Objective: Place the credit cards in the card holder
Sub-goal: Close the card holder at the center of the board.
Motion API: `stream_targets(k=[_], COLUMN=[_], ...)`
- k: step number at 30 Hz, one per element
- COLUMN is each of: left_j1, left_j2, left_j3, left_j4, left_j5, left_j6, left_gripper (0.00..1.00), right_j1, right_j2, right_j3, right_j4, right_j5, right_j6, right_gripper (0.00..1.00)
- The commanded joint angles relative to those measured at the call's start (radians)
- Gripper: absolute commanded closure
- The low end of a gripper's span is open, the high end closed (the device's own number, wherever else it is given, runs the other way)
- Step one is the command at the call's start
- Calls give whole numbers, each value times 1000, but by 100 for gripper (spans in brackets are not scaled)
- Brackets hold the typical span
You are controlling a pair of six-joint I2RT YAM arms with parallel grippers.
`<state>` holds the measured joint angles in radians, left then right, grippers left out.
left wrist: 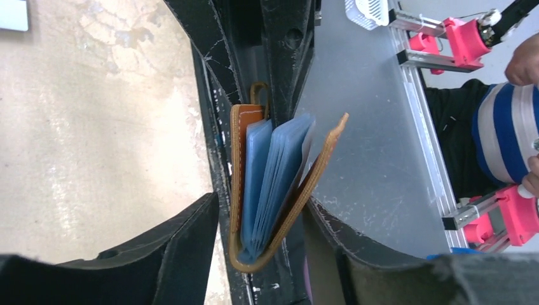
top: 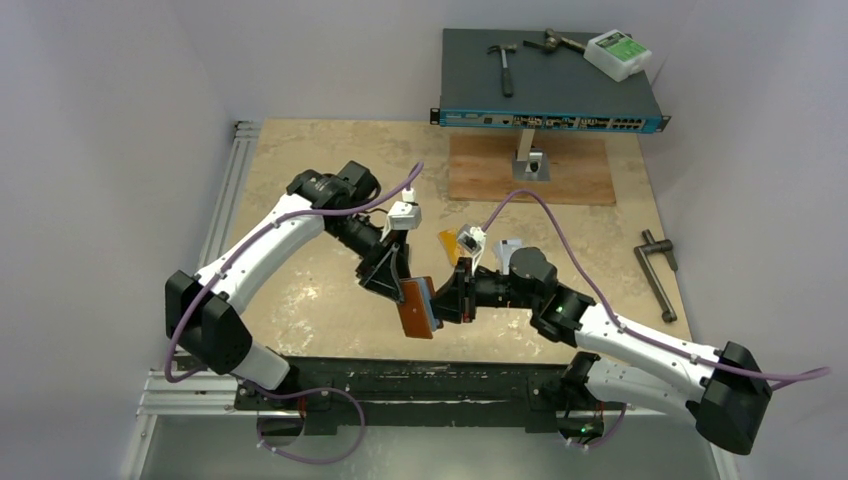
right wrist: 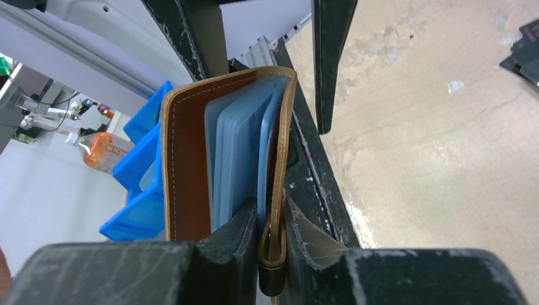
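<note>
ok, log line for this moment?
right gripper: shut on brown leather card holder | left gripper: open, straddling holder | holder: fanned open between both arms

No text, brand or number can be read in any view. The white box [top: 617, 53] on top of the network switch [top: 545, 75] carries a green label, but its print is too small to make out. The switch's blue front panel has tiny markings beside the ports, which are also illegible. In the right wrist view, an orange bottle [right wrist: 105, 151] in the background has a label whose lettering is blurred. The card holder [right wrist: 187, 159] shows only stitching on its brown leather.
</note>
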<state>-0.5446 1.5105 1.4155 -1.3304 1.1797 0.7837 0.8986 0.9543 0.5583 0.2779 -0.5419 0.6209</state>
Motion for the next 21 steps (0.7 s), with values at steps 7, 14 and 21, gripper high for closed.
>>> stream_targets(k=[7,14,21], left_j1=[-8,-38,-54], left_j2=[18,73,228], left_j3=[2,-19,-41], left_j4=[50,113,279], left_j5=[-24,-38,-158], left_j6=[14,-34,-58], left_gripper=[75,82,81], right_j1=[3,2,-41], right_j2=[-29,3,32], right_j3=[-26,-74,-182], right_j4=[101,132,112], right_j5=[6,31,136], right_j6=[39,67,79], right_gripper=[67,58,57])
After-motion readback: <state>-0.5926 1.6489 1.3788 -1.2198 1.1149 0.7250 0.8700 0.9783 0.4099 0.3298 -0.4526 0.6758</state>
